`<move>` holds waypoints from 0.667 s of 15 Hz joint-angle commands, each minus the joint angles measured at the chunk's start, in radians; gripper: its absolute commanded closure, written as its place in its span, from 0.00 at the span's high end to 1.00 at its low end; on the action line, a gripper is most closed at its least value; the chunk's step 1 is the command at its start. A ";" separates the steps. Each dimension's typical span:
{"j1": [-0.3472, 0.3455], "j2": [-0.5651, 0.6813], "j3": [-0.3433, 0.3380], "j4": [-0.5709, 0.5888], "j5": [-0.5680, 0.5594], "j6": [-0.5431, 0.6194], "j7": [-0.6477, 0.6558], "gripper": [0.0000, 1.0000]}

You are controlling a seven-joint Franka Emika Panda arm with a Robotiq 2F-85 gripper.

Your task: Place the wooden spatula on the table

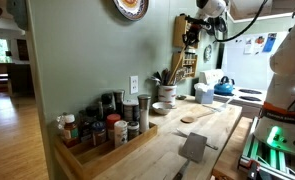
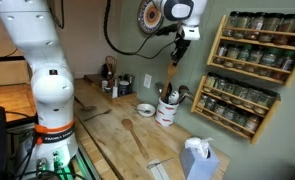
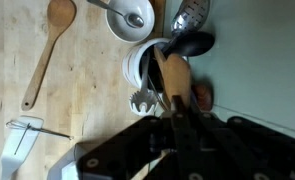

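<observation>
My gripper point(image 2: 177, 38) is high above the white utensil crock point(image 2: 167, 110) and is shut on the wooden spatula point(image 2: 173, 66), which slants down from it with its lower end down among the crock's utensils. In an exterior view the gripper point(image 1: 194, 28) is well above the crock point(image 1: 165, 92). In the wrist view the spatula point(image 3: 170, 76) runs from the jaws point(image 3: 173, 112) toward the crock point(image 3: 137, 66). The butcher-block table point(image 2: 112, 130) lies below, also in the wrist view point(image 3: 82, 85).
A pale wooden spoon with a rounded head point(image 3: 47, 50) and a grey metal scraper point(image 3: 22, 140) lie on the table. A small bowl point(image 2: 145, 109) stands beside the crock. A spice tray point(image 1: 102, 130), a blue kettle point(image 1: 223, 88), a tissue box point(image 2: 199, 158) and wall spice racks point(image 2: 252, 45) surround it.
</observation>
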 commanded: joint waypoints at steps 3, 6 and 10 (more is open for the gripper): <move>-0.019 -0.136 -0.044 -0.094 0.061 -0.056 -0.239 0.02; -0.023 -0.184 -0.075 -0.119 0.097 -0.135 -0.394 0.02; -0.036 -0.240 -0.103 -0.165 0.128 -0.241 -0.609 0.02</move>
